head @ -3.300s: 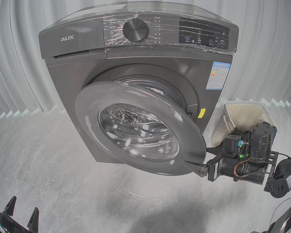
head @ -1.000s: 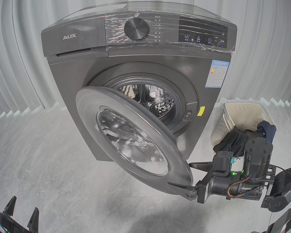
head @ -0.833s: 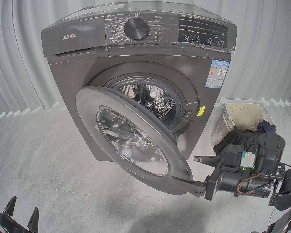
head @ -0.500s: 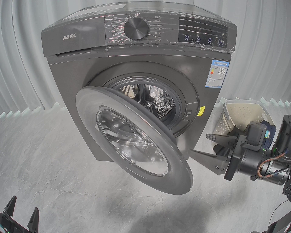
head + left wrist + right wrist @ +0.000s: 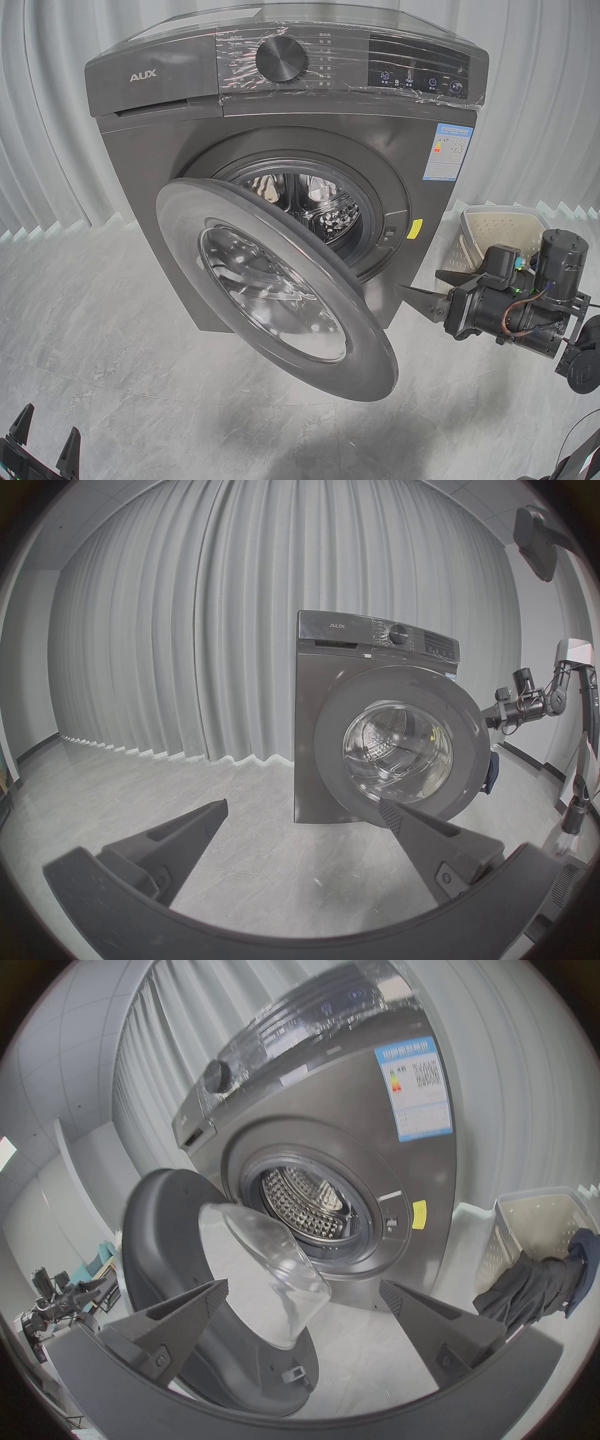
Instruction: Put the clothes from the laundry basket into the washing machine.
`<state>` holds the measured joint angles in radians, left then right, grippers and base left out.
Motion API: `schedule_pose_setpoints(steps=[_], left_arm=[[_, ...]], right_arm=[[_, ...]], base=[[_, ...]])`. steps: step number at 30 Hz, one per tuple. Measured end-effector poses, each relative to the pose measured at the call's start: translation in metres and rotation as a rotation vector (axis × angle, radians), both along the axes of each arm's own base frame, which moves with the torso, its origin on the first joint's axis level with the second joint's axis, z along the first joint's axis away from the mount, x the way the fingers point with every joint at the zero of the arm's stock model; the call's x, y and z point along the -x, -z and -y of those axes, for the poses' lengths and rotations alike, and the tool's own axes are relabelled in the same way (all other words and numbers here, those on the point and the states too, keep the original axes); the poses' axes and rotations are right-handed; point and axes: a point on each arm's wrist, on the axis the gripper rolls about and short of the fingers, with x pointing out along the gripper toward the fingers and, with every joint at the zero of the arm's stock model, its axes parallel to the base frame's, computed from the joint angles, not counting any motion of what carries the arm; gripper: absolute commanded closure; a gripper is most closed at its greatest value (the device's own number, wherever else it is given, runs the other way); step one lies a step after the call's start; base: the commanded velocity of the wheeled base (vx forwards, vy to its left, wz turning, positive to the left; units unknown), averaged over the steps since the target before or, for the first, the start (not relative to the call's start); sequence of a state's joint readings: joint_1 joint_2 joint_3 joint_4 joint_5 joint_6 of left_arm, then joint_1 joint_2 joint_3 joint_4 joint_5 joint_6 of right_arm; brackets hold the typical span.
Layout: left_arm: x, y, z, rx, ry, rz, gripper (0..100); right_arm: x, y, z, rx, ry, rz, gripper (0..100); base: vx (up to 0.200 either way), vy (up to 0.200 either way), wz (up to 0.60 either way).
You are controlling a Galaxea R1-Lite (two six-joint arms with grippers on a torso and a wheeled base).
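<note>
While holding right pincer (image 5: 420, 281) spread between door (image 5: 275, 287) and basket (image 5: 500, 212), leaves drum (image 5: 312, 206) clear for clothes (image 5: 537, 1288); left pincer (image 5: 300, 805) spread too.

Curtained test room — white pleated drapes (image 5: 156, 636), grey tiled floor (image 5: 125, 350), film-wrapped washing machine (image 5: 281, 119)

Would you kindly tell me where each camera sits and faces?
Head view: atop the robot, looking forward and down at the washing machine and its open door; left claw low, right claw near the laundry basket.
Left wrist view: low, farther off, facing the door's outside past its claw.
Right wrist view: near, facing the drum and dark clothes past its claw.
Shared: all show the machine; head and right wrist, the basket.
</note>
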<state>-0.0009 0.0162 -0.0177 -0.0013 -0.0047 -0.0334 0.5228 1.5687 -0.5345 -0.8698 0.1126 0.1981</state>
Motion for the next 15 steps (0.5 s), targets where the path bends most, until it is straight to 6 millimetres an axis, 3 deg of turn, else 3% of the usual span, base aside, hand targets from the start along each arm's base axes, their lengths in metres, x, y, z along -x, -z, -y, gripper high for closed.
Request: schedule_pose_setpoints(steps=[6, 15], left_arm=[[0.000, 0.000, 0.000, 0.000, 0.000, 0.000, 0], [0.000, 0.000, 0.000, 0.000, 0.000, 0.000, 0]], right_arm=[[-0.004, 0.020, -0.010, 0.050, 0.000, -0.057, 0], [0.010, 0.035, -0.030, 0.099, -0.070, -0.098, 0]], base=[[0.000, 0.000, 0.00], [0.000, 0.000, 0.00]])
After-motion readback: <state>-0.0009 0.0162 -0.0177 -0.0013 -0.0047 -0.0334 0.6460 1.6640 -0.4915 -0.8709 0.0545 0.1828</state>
